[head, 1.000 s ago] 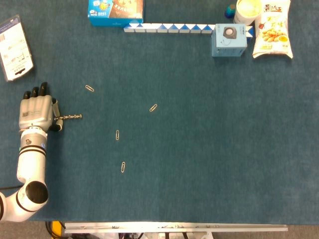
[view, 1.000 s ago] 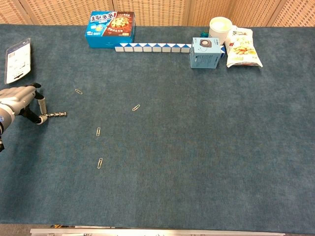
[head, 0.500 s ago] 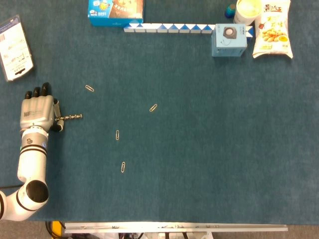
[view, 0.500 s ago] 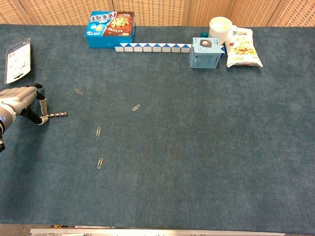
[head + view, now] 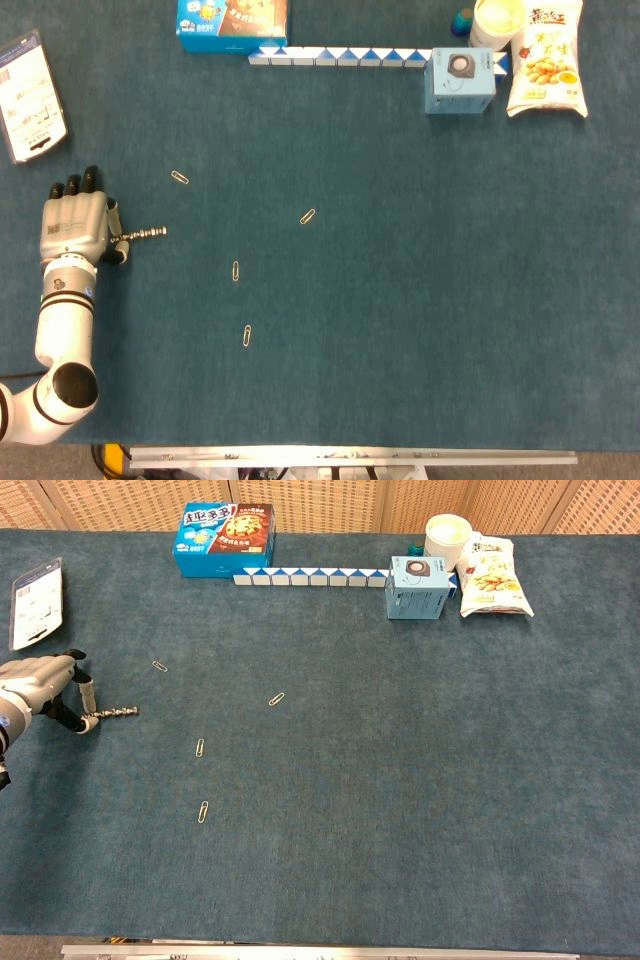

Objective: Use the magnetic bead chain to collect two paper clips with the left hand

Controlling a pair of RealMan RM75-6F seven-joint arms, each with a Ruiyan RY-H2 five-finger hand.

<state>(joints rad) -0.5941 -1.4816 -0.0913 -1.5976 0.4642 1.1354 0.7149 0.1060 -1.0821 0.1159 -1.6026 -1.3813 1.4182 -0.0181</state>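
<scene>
My left hand is at the far left of the table and pinches one end of the magnetic bead chain, which sticks out to the right as a short silver rod. Several paper clips lie loose on the blue cloth: one just up and right of the chain's tip, one toward the middle, one lower and one nearest the front. None touches the chain. My right hand is out of both views.
A blister card lies at the back left. Along the back edge stand a cookie box, a blue-white block strip, a pale blue box, a cup and a snack bag.
The chain's free tip has shifted slightly right and up; my left hand has barely moved.
</scene>
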